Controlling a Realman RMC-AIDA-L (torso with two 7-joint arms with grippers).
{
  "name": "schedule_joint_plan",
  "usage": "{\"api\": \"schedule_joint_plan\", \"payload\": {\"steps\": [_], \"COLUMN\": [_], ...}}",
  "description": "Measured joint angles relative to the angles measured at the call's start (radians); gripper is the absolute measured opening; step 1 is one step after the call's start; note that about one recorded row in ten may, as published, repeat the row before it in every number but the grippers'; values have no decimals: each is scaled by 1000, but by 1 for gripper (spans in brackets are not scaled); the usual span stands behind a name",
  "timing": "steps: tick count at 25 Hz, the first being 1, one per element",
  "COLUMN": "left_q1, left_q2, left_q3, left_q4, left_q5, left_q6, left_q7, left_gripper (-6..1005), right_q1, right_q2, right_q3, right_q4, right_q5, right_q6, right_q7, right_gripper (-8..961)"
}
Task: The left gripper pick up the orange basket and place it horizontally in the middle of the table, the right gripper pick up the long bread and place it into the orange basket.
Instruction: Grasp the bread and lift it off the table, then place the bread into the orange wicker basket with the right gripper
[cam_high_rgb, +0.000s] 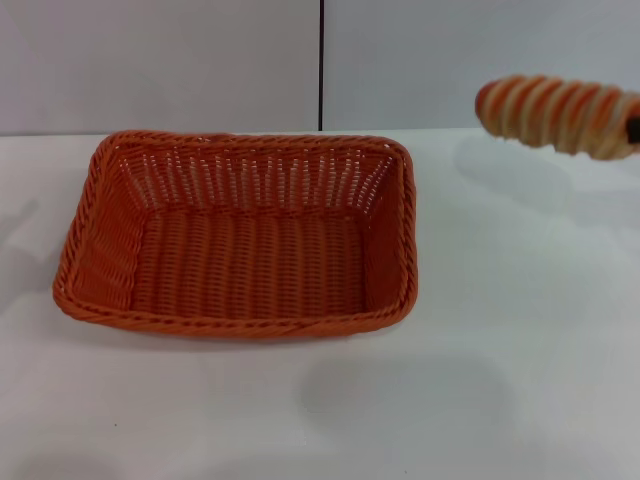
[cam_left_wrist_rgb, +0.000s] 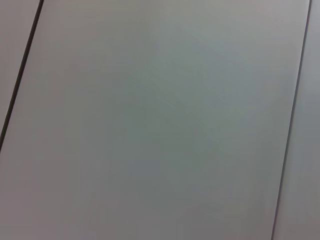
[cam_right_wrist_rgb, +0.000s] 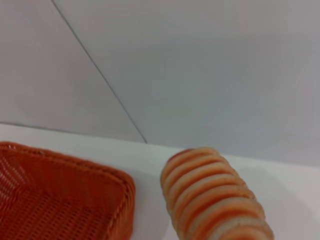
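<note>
- The right gripper (cam_high_rgb: 634, 128) shows only as a dark bit at the head view's right edge, touching the long bread (cam_high_rgb: 556, 114); I cannot tell how its fingers stand.
- The bread is raised above the table (cam_high_rgb: 520, 330), right of the orange basket (cam_high_rgb: 240, 240).
- The basket sits empty on the white table, before a grey panelled wall (cam_high_rgb: 160, 60).

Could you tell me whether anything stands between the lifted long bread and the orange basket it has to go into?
Nothing visible does. The long bread hangs in the air to the right of the orange basket, whose inside is empty; only bare table lies between them.
</note>
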Motion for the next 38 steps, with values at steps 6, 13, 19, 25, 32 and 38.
{"api": "schedule_joint_plan", "payload": {"steps": [6,13,19,25,32,38], "left_q1": [-10,-16,-20,-16,-3,3], "left_q2": [0,-2,-3,-4,-1,-2], "left_q3": [-1,4,0,4,0,-14], "left_q4": [-1,-2,-3,-11,-28,-50], "left_q5": [0,1,5,8,8,2], "left_q6": [-2,0,1,1,13,16], "left_q7": [1,11,12,15,39,40], "left_gripper": [743,744,743,744,744,743], "right_q1": [-9,33,114,164,139,111], "right_q2": [-6,-6,-7,-7,-10,-10], "right_q3": [-102,-382,-505,-508,-489,-443], "right_q4": [-140,-34,187,384,539,544], "right_q5": [72,159,172,234,436,463], "right_q6": [-22,47,132,248,412,410], "right_q7": [55,54,-5,-198,-427,-475], "right_gripper": [123,111,108,105,139,342]}}
